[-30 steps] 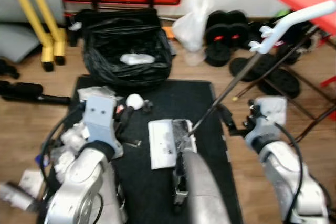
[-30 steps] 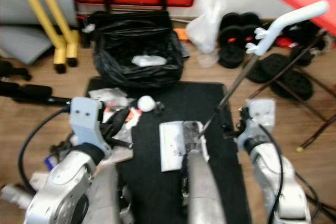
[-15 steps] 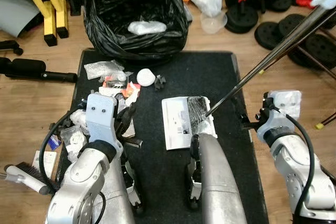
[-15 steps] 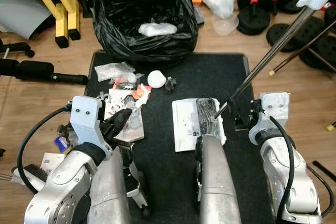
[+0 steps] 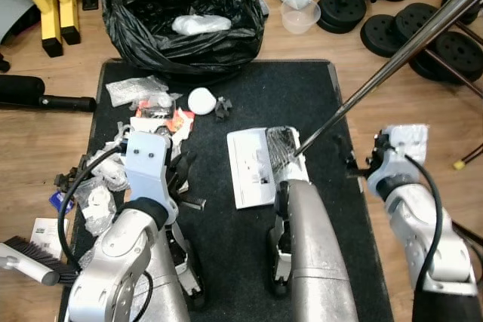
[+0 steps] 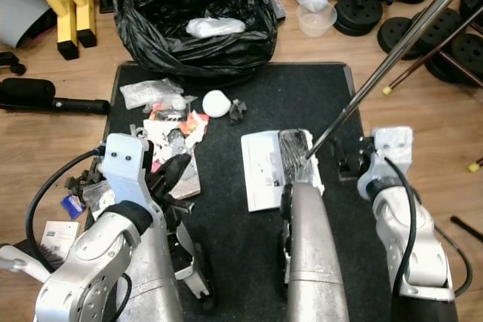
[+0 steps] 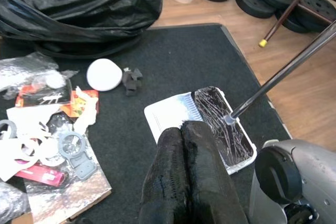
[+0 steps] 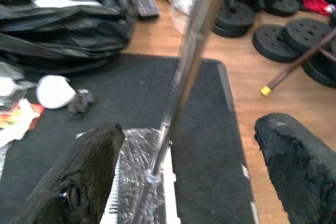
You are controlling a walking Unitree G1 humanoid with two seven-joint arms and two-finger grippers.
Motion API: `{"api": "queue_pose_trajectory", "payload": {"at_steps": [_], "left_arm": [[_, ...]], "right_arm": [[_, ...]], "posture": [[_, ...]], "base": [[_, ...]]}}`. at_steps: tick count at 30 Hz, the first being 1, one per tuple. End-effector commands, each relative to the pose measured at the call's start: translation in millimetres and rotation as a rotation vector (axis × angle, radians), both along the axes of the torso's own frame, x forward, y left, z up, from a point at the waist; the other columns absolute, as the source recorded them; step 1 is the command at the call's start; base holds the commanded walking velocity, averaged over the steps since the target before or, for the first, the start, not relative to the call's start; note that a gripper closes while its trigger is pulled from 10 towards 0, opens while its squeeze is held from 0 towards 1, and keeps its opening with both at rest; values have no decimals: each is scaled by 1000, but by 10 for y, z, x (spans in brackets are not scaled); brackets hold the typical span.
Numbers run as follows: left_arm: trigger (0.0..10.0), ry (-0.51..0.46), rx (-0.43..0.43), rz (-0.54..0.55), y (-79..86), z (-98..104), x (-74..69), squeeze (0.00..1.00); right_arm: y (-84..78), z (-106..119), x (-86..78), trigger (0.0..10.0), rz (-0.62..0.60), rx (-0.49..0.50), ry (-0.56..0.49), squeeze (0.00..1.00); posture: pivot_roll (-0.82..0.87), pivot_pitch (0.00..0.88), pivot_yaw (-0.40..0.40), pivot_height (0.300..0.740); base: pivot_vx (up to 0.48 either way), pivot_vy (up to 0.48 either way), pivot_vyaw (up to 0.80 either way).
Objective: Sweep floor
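The dustpan (image 5: 264, 164), white with a film-covered dark tray, lies flat near the middle of the black mat (image 5: 302, 103), its metal pole (image 5: 392, 50) slanting up toward 2 o'clock and out of the head view; the litter pile (image 5: 147, 122) of wrappers, foil and paper sits at 9 o'clock of the pan, with a white round lump (image 5: 201, 100) and a small black scrap (image 5: 222, 107) at its 11 o'clock; a black rubbish bag (image 5: 181, 13) stands open at 12 o'clock beyond the mat's far edge; a hand brush (image 5: 26, 258) lies on the wood floor at 8 o'clock; the right claw (image 8: 199, 182) is spread wide with nothing held, its fingers either side of the pole's foot; the left claw (image 7: 191, 171) is pressed closed and empty, hovering just short of the pan; weight plates (image 5: 423, 28) lie at 2 o'clock. To do this step well, the right claw would best close squarely on the pole low down, so the pan stays flat with its lip toward the litter; otherwise the pan may tip.
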State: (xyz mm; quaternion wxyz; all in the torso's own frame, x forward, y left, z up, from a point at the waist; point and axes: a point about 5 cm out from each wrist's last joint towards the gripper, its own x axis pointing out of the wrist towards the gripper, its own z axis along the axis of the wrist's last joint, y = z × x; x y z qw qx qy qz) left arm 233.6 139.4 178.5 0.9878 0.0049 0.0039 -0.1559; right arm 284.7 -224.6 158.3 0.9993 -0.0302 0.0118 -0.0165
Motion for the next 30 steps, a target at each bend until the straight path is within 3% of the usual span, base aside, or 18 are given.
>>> {"api": "queue_pose_trajectory", "payload": {"at_steps": [1,5,14,26,30], "left_arm": [[10000,34,-5,-7,-19,-57,-23,0],[10000,36,-9,-8,-32,-65,5,0],[10000,33,-9,-9,-36,-61,21,0],[10000,28,-5,-2,-34,-43,1,0],[10000,28,-5,-2,-34,-40,-6,0]], "right_arm": [[-114,-70,-8,10000,-46,2,17,0],[-143,-28,129,10000,-60,6,-10,0],[-142,-80,254,10000,-61,9,-12,0],[-4,-41,523,10000,3,32,-49,0],[34,-6,546,10000,22,38,-63,0]], "posture": [[-89,407,-110,455],[-90,398,-111,435],[-81,398,-111,415],[-68,410,-114,380],[-68,411,-114,375]], "base": [[0,0,0],[0,0,0],[0,0,0],[0,0,0],[0,0,0]]}}
